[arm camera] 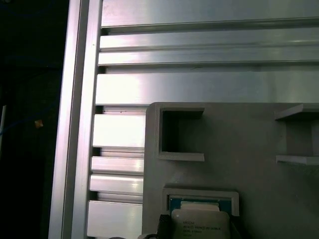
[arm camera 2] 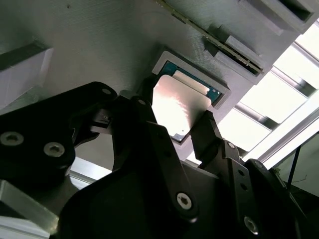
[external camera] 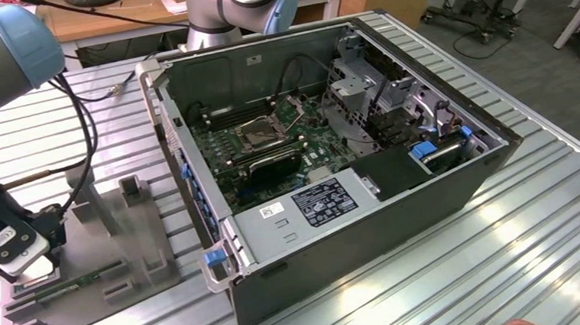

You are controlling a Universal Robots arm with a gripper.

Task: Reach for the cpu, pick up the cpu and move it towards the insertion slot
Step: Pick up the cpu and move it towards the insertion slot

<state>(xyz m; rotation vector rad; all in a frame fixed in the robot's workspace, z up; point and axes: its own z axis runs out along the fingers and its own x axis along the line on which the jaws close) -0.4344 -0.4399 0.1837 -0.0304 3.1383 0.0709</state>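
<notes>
Robot arm's gripper is lowered onto a grey plastic holder, which is set on a ribbed metal table at the exterior view's left. In the second wrist view, the cpu is seen between 2 black fingers, which appear closed against 2 of its opposite edges, with no gap visible. The chip is seated flat in its square recess, silver top up, and is judged not yet lifted. In the exterior view, the insertion slot is found on the board inside the open computer case. It lies at about 2 o'clock from the gripper, well apart, beyond the case's near wall.
</notes>
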